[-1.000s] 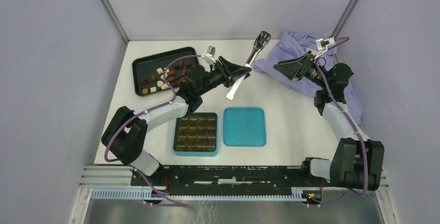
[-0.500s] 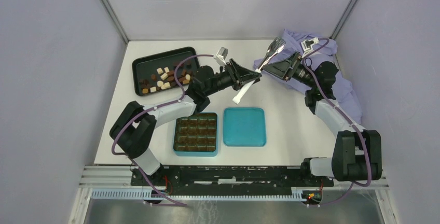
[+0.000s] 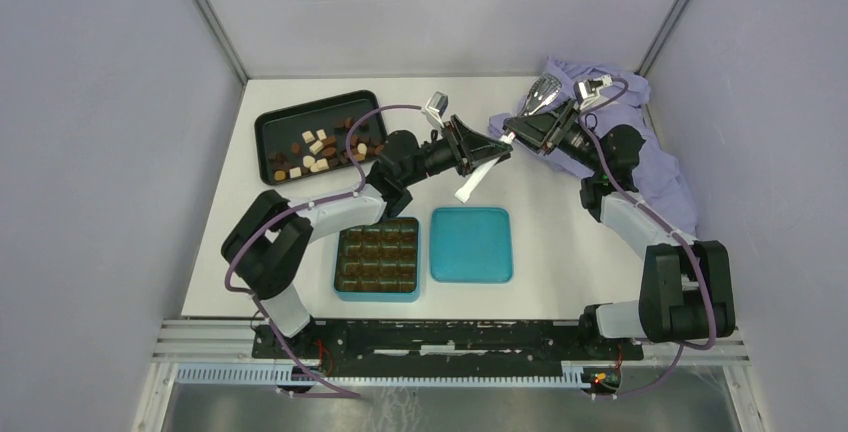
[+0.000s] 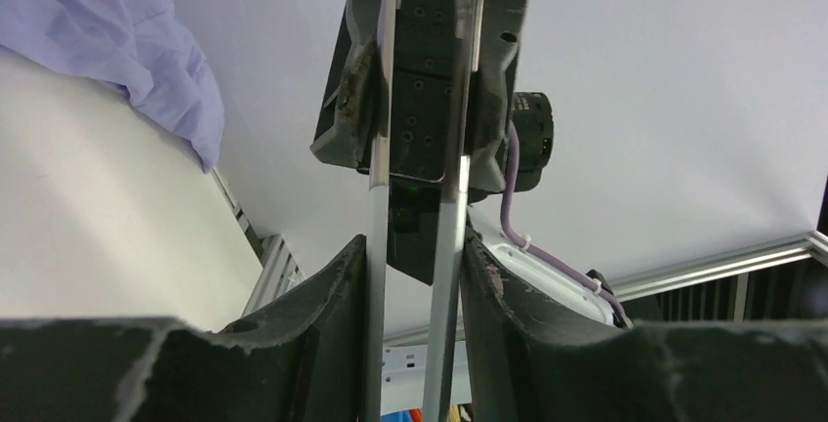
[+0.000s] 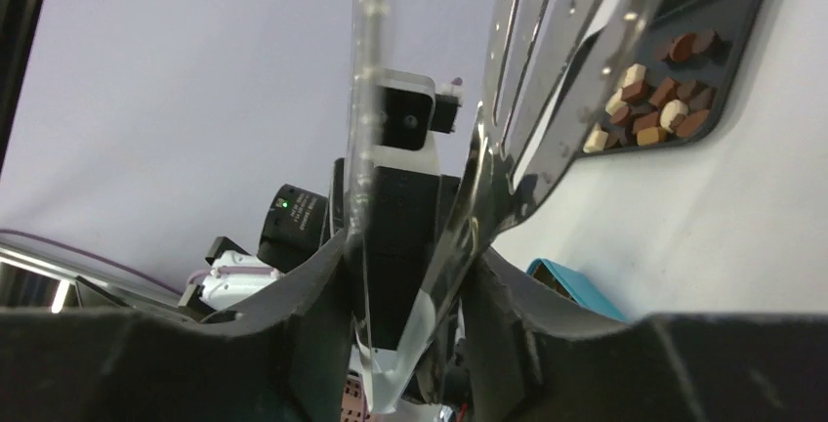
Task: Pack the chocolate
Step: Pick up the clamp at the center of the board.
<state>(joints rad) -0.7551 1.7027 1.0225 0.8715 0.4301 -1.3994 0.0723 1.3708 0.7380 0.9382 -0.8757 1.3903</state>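
Handing over the tongs (image 3: 471, 183), apparently: they are pinched by both the left gripper (image 3: 490, 153) and the right gripper (image 3: 513, 134). The chocolate (image 3: 318, 147) is seen in the tray (image 3: 285, 120) to the left of the left gripper. One release is needed next.

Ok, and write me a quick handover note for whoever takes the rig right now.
Left gripper: shut on the tongs near their white end, in mid-air.
Right gripper: looks closed on the same tongs, nearer the head.
Chocolate: loose in the black tray, back left.
Teal box open at the front, lid beside it.
Done: tongs in hand. Left: all visible pieces to pack; box contents unclear.
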